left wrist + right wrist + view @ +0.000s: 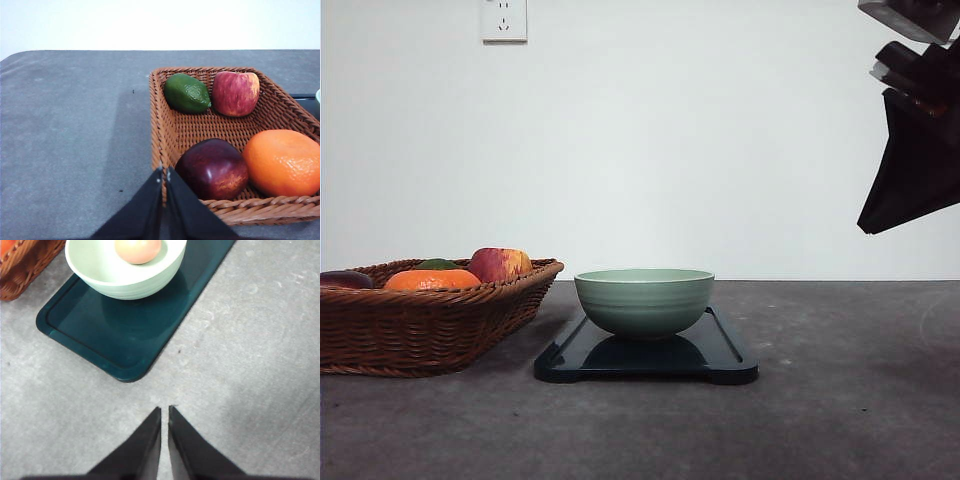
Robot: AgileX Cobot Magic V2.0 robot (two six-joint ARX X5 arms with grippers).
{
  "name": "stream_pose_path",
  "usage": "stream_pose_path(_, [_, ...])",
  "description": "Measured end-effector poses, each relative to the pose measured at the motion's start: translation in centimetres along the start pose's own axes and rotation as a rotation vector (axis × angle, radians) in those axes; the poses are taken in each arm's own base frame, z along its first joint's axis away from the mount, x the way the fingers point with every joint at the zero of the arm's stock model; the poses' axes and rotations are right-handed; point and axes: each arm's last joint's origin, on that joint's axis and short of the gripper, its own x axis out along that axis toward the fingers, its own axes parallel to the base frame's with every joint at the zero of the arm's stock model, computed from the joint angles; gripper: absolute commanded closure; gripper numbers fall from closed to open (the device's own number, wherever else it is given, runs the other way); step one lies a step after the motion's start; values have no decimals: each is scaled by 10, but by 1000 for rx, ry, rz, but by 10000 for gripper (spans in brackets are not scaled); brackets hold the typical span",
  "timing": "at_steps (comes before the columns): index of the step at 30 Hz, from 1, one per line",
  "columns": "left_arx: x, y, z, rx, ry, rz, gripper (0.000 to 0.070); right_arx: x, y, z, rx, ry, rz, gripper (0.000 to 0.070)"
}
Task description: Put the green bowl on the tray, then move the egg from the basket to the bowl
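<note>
The green bowl [644,300] stands upright on the dark tray [720,352] in the middle of the table. In the right wrist view a tan egg [138,250] lies inside the bowl [120,277], which rests on the tray [125,335]. My right gripper [165,410] is shut and empty over bare table, short of the tray's corner; in the front view it [870,222] hangs high at the right. The wicker basket [420,325] sits at the left. My left gripper [164,172] is shut and empty, just over the basket's rim [159,145].
The basket holds a green fruit [187,93], a red-yellow apple [235,93], a dark red apple [214,168] and an orange [284,162]. Grey tabletop [850,400] stretches right of the tray. A white wall with a socket [504,19] stands behind.
</note>
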Motion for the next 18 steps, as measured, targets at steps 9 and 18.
stream_pose_path(9, [0,0,0,0,0,0,700,0,0,0,0,0,0,684])
stream_pose_path(18, [0,0,0,0,0,0,700,-24,-10,-11,-144,-224,-141,684])
